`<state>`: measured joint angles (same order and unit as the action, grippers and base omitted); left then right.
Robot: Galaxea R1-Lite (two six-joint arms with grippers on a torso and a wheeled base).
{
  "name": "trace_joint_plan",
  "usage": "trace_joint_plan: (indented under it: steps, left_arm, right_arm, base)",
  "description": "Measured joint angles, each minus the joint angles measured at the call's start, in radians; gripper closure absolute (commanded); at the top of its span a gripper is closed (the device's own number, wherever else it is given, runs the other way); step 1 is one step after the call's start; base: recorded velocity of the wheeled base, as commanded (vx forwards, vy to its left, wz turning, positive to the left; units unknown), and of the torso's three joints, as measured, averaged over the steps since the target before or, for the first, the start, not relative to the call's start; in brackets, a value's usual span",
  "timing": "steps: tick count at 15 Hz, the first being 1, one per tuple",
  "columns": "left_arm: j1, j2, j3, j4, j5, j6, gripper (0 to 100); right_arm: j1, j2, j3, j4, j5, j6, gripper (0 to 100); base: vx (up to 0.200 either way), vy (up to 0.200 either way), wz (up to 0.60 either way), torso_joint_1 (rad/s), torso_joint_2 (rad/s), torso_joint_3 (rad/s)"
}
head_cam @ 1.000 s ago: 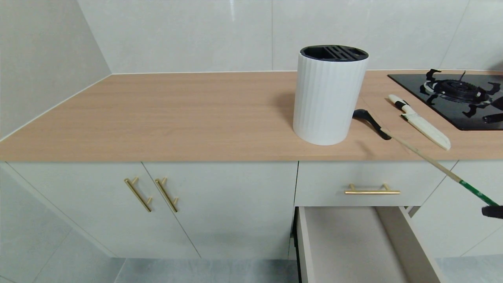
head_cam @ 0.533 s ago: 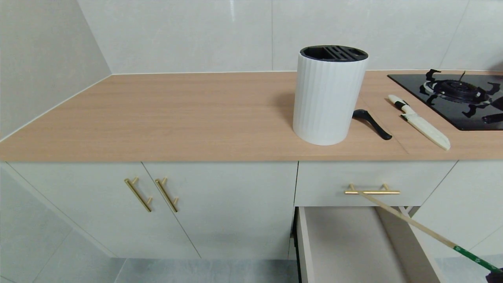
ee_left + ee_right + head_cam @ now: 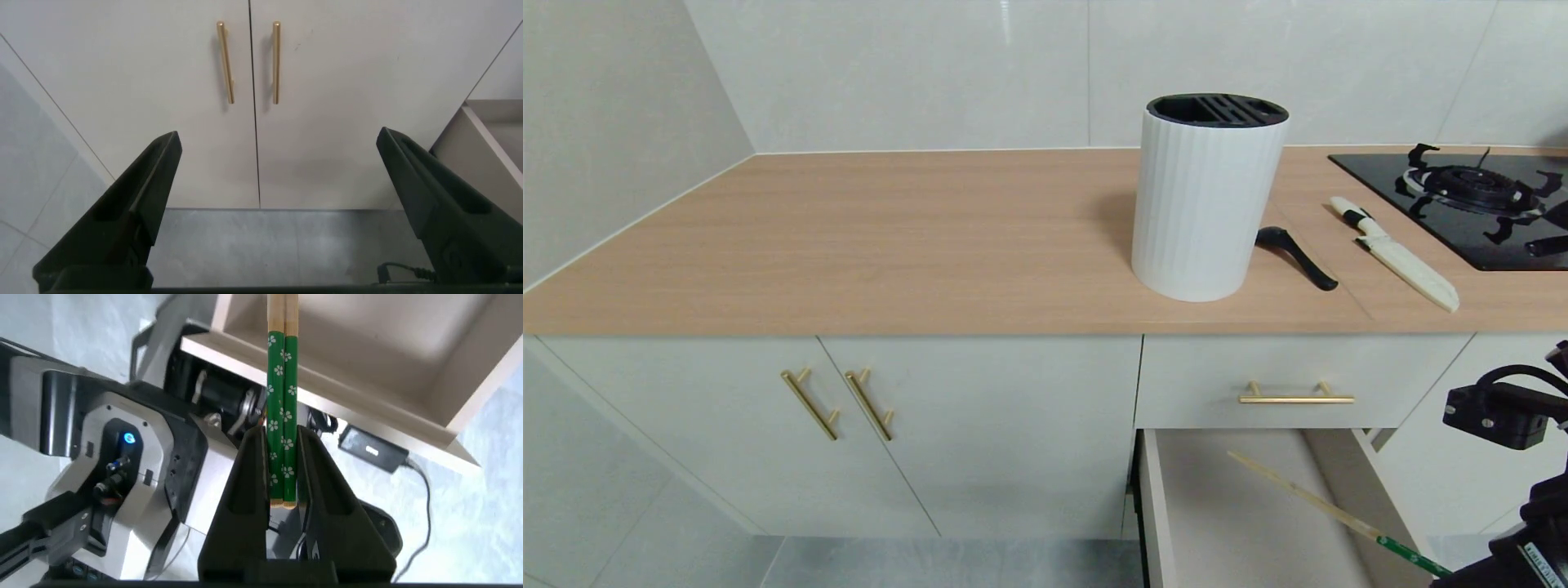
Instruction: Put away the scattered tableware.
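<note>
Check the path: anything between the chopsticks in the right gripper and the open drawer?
Nothing visible. The right gripper holds the chopsticks, tips slanting over the open drawer; no object lies between them and its floor.

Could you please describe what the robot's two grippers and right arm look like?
The left gripper has two black, wedge-shaped fingers tapering to narrow tips. The right gripper has matching black fingers; the right arm is boxy and black, with a looping black cable.
</note>
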<state>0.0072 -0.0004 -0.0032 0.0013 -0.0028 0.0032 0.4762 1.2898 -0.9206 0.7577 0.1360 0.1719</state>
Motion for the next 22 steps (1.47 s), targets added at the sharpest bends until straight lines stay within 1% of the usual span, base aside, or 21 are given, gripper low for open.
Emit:
trace_joint_plan:
  steps: [14, 20, 22]
  left_arm:
    - [0.000, 0.000, 0.000, 0.000, 0.000, 0.000, 0]
    - [0.000, 0.000, 0.000, 0.001, 0.000, 0.000, 0]
    - [0.000, 0.000, 0.000, 0.000, 0.000, 0.000, 0]
  right_arm:
    - [0.001, 0.030, 0.022, 0.001, -0.003, -0.005, 100]
    - [0.001, 0.031, 0.027, -0.026, -0.004, -0.004, 100]
    - [0.001, 0.038, 0.035, -0.087, -0.004, -0.001, 100]
  base:
    - [0.000, 0.000, 0.00, -0.188, 0.44, 0.250]
    - [0.000, 0.000, 0.00, -0.034, 0.09, 0.052]
    - [0.000, 0.000, 0.00, 0.000, 0.00, 0.000]
